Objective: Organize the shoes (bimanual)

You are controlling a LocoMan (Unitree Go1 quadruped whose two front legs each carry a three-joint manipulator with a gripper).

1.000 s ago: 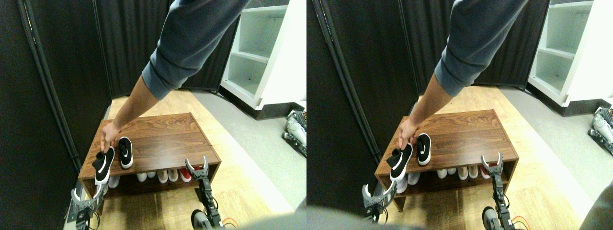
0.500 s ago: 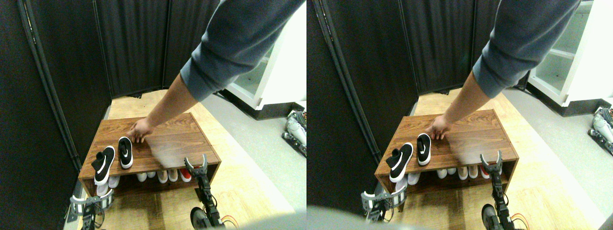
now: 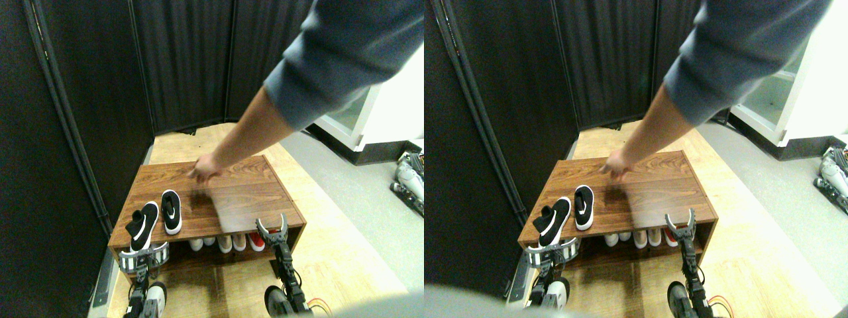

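Two black low-top sneakers with white soles [image 3: 154, 222], left of centre, look light and soft, best gripped at the collar; both the left gripper [image 3: 142, 255] and right gripper [image 3: 271, 228] gape empty

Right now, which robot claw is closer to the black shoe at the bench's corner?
Left. The left gripper sits just below that black shoe, by the bench front edge. The right gripper is far off, at the other front corner.

Wooden bench [image 3: 245, 199] — white shelf unit [image 3: 397, 106] behind.
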